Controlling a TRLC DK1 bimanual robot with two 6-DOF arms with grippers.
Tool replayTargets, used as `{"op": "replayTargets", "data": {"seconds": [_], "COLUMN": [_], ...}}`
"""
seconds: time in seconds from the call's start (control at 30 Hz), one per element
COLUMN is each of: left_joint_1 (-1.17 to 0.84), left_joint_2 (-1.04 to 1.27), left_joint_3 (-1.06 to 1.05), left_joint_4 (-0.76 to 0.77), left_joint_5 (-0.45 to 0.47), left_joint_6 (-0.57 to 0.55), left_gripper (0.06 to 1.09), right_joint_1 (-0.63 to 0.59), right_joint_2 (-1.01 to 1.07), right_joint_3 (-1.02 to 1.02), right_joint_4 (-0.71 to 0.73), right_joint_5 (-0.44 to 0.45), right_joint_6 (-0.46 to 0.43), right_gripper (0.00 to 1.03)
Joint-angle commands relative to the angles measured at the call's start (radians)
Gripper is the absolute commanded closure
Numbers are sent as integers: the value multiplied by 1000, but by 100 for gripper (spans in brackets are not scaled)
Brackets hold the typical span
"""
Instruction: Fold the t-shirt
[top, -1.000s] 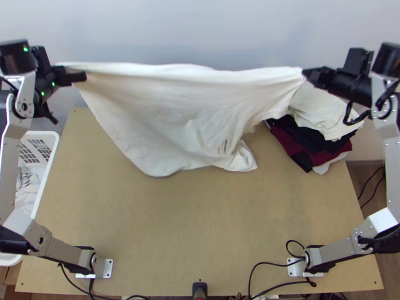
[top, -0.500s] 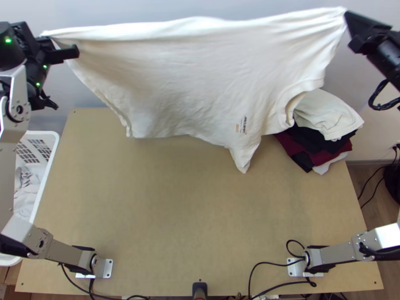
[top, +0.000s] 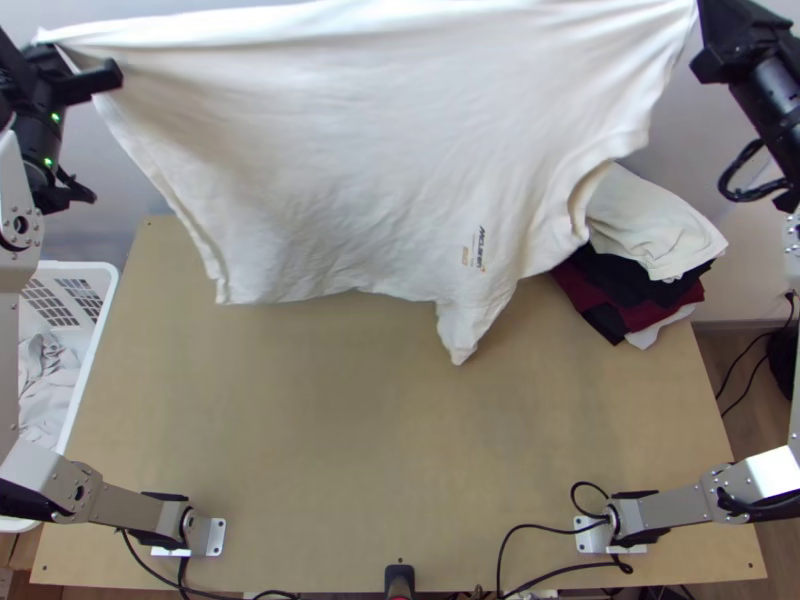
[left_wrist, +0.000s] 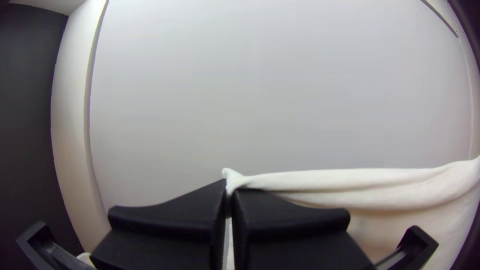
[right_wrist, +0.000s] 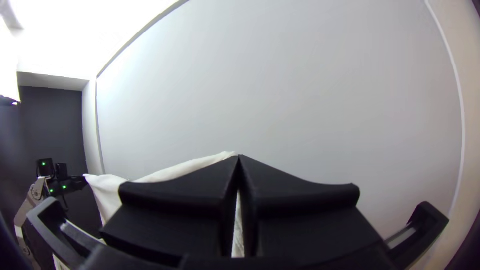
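Your closed left fingers (left_wrist: 165, 217) and right fingers (right_wrist: 172, 200) hold the t-shirt (top: 370, 160), now higher above counter (top: 330, 440) far edge; laying seems next.

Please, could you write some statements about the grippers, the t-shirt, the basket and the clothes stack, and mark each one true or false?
1. The left gripper and the right gripper both hold the t-shirt. True.
2. The t-shirt is already folded. False: it hangs spread out between the grippers, above the table.
3. A white laundry basket with light cloths in it is at the table's left side. True.
4. The top garment of the clothes stack is dark red. False: it is cream, and the dark red garment is lower down.
5. The t-shirt has small print on it. True.
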Motion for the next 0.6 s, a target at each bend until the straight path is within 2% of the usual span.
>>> {"op": "replayTargets", "data": {"seconds": [0.0, 0.33, 0.43, 0.57], "left_joint_1": [31, 59, 45, 3], "left_joint_2": [-2, 139, 125, 58], "left_joint_3": [5, 14, 18, 18], "left_joint_4": [86, 304, 290, 234], "left_joint_5": [-39, -38, -38, -38], "left_joint_6": [0, -6, -12, -11], "left_gripper": [105, 105, 105, 105], "right_joint_1": [9, 24, 30, 25], "right_joint_2": [34, 233, 224, 143], "right_joint_3": [5, 48, 52, 52], "right_joint_4": [100, 355, 348, 243], "right_joint_5": [62, 145, 148, 142], "right_joint_6": [6, 6, 8, 6], "right_gripper": [100, 100, 100, 100]}}
